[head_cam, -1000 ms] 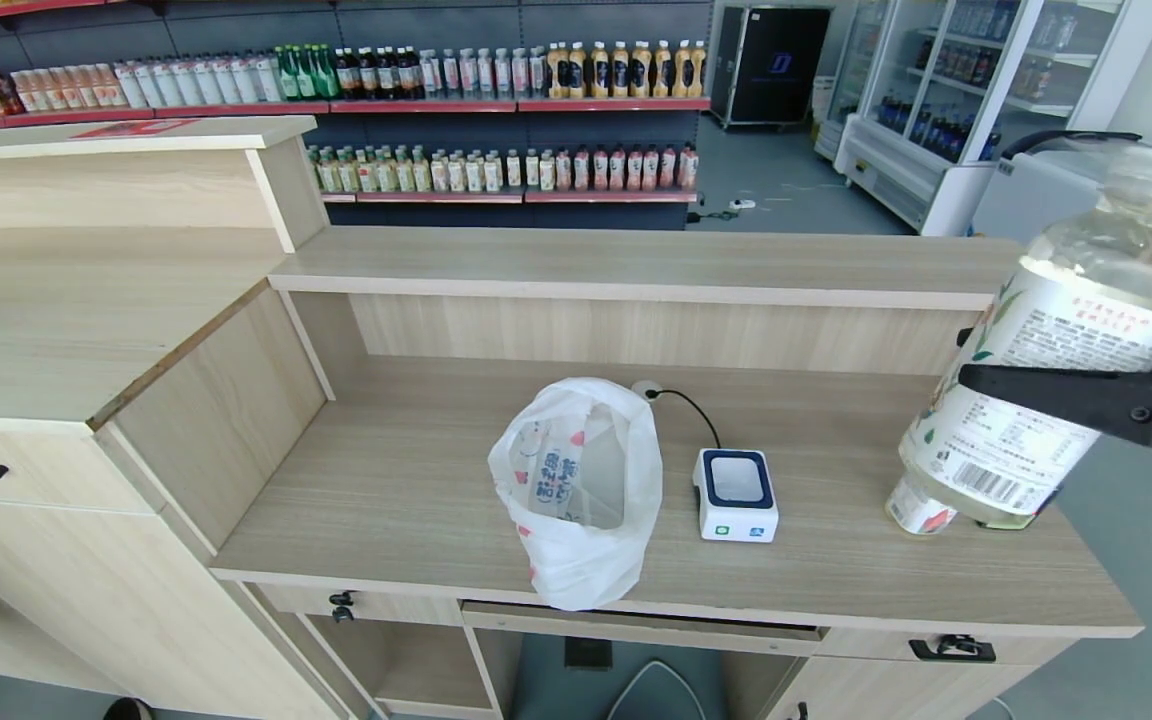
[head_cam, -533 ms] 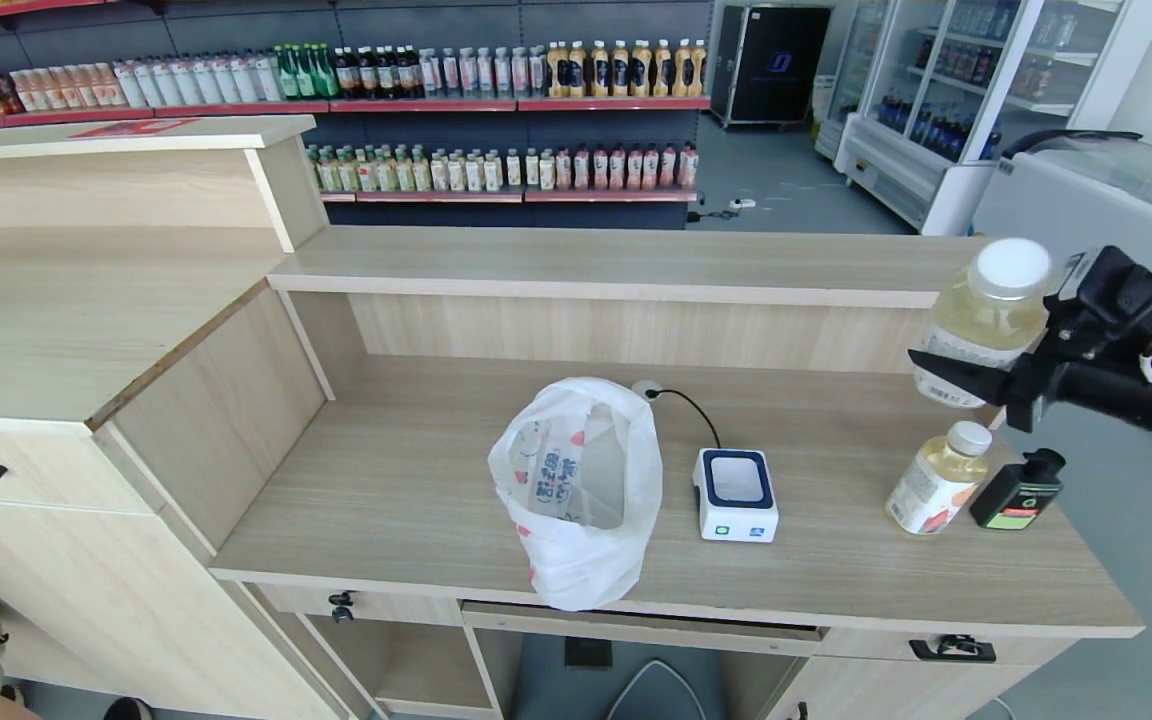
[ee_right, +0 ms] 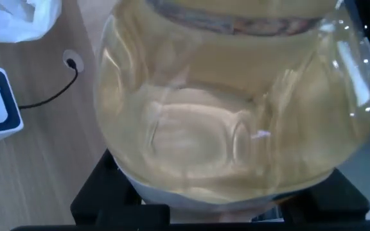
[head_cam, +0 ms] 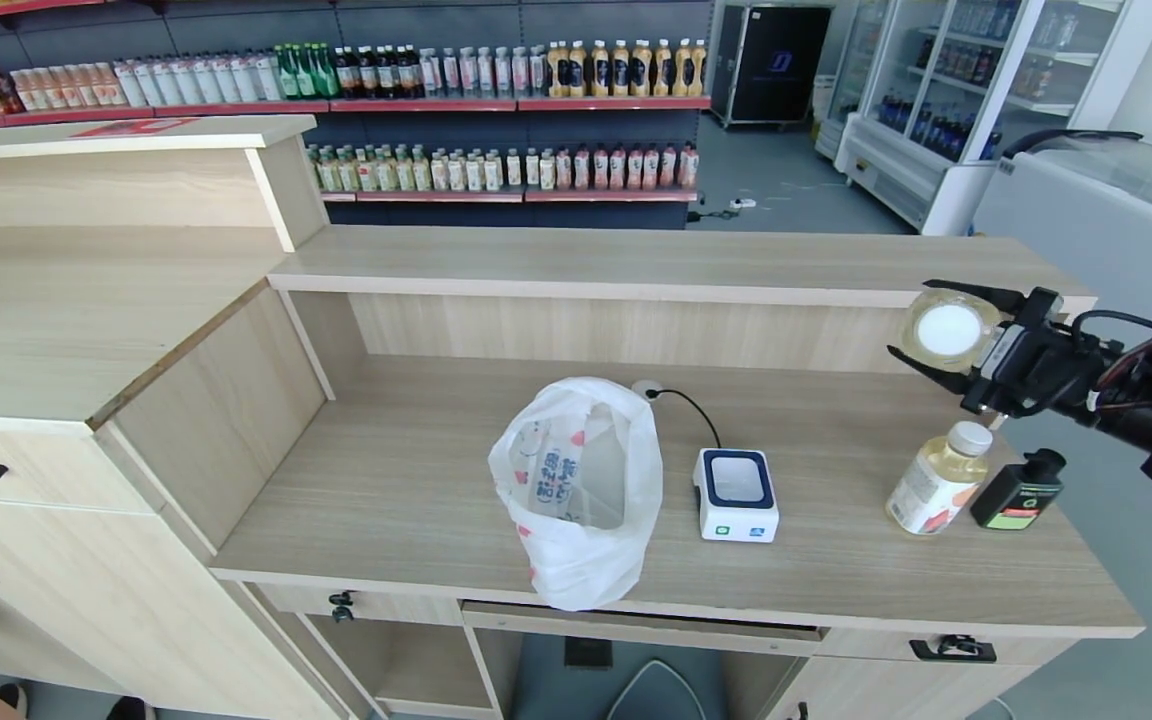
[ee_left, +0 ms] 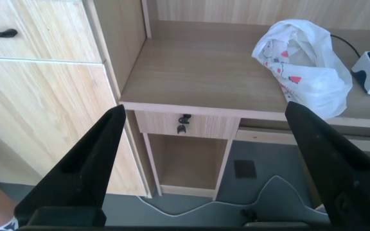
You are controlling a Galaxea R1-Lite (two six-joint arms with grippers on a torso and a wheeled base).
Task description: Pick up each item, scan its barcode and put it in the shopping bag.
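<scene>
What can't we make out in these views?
Held bottle: barcode hidden in head view, cap faces the camera; right wrist view too close, label cut off by the edge.
Shopping bag contents: head view, veiled by the plastic.
Black bottle: print too small, head view.

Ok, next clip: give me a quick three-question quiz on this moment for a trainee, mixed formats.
1. True or false: the right gripper is shut on the raised bottle, holding it clear of the counter.
2. What sits on the counter just to the robot's right of the shopping bag? A) the scanner B) a basket C) a till
3. Fill in: ___ items stand near the counter's right end, not yet picked up.
Key: 1 true; 2 A; 3 two, a pale bottle and a small dark bottle.
</scene>
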